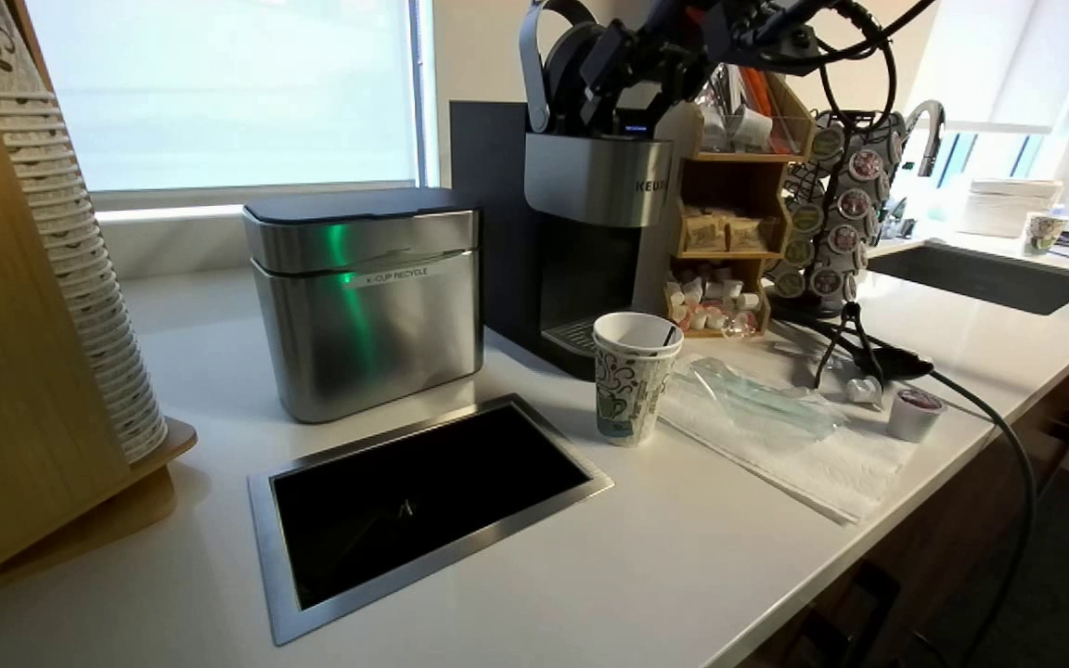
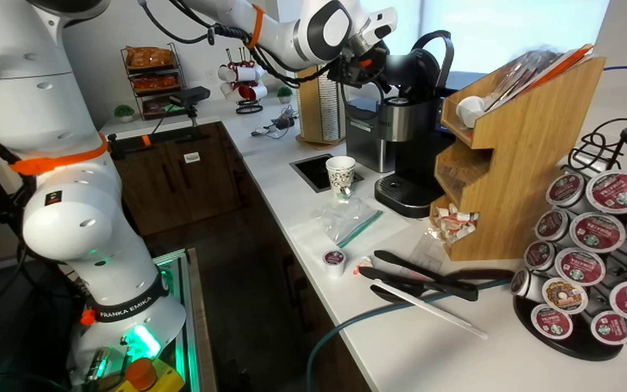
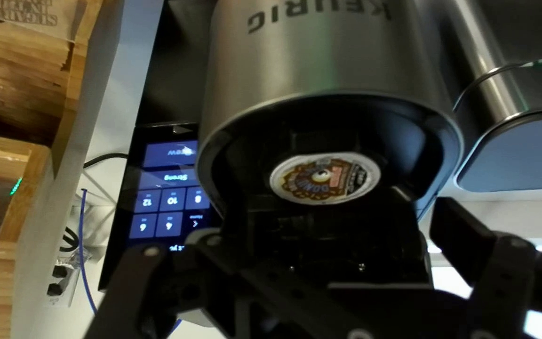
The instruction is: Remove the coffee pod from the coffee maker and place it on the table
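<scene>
lid (image 1: 572,67) of coffee maker (image 1: 595,176) raised, so access looks done | coffee pod (image 3: 325,178) — seated inside, printed face showing | gripper (image 3: 322,228) at the machine's top, fingers (image 3: 459,230) spread wide, pod ungripped | remaining, I judge: pinch, lift clear, set on table (image 1: 664,557) — none done yet

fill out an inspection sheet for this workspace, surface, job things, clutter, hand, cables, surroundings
Surface: white countertop with a silver-framed black inset.
Job's things: Keurig coffee maker open at the top; donut-labelled coffee pod seated inside, not yet removed.
Clutter: nested paper cups; zip-top bag on a paper towel; loose pod near the front edge.
Hand: open, close to the coffee maker's top; contact can't be told.
Cables: teal cable crosses the countertop and hangs over its front edge; black cables along the arm.
Surroundings: K-Cup recycle bin, wooden organizer, pod rack.
</scene>
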